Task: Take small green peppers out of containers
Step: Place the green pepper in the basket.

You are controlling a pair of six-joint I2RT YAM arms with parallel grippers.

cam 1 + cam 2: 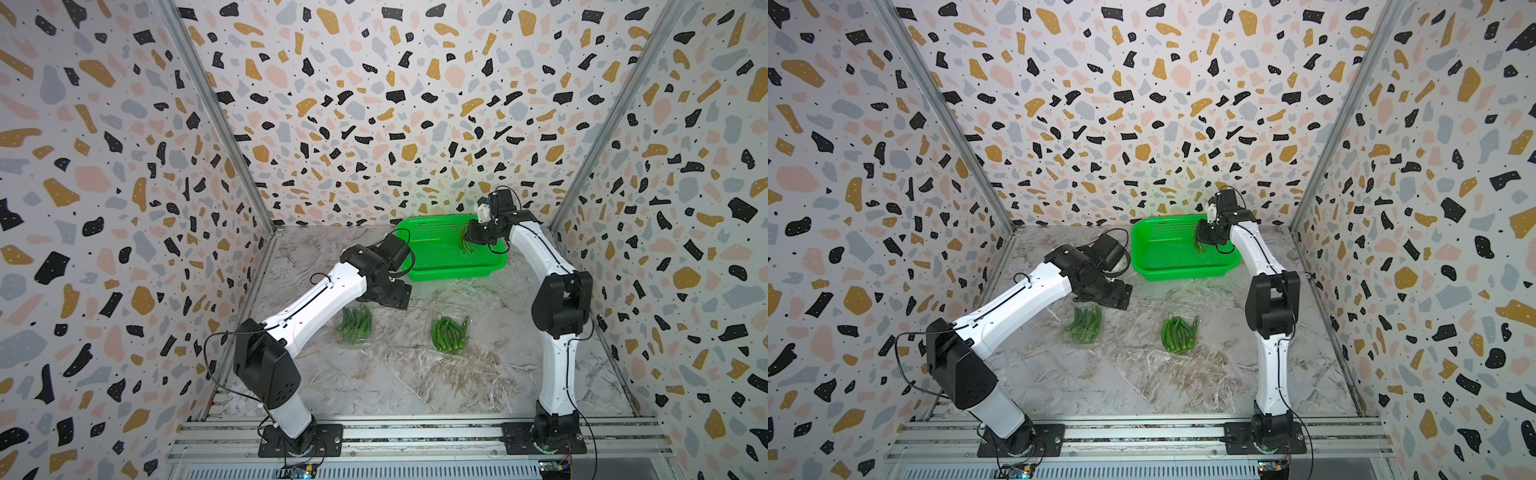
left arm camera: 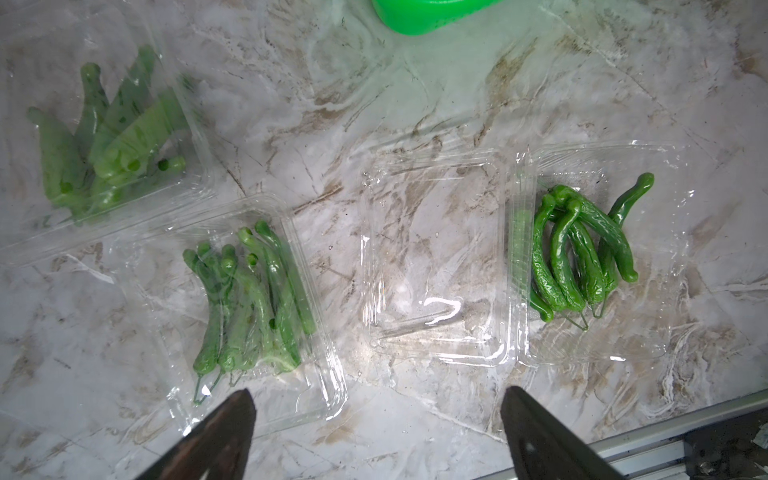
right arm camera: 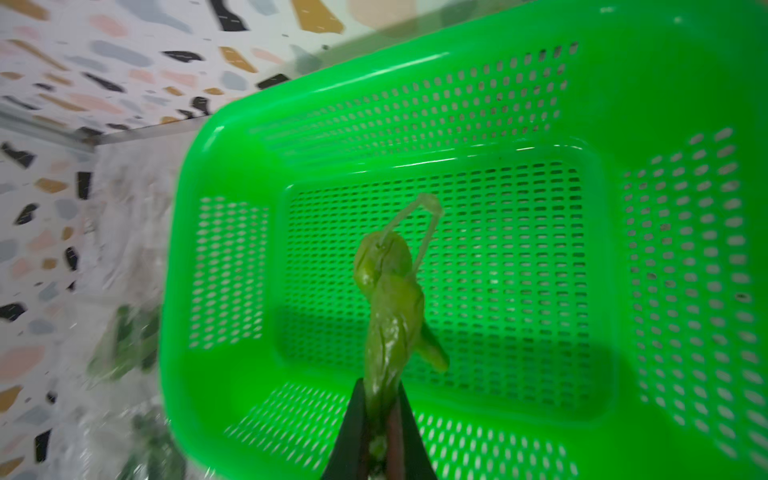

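The right end effector (image 3: 380,388) is clamped on a few small green peppers (image 3: 390,307). They hang long axis downward, directly over the floor of the green basket (image 3: 457,83), so letting go looks like the next move. The left end effector (image 2: 378,392), spread wide and empty, hovers nearer the containers (image 2: 648,332) on the bench (image 2: 415,104), where more peppers lie.

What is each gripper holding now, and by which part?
The right gripper pinches small green peppers by the end opposite the stems, above the green basket. The left gripper is open and holds nothing.
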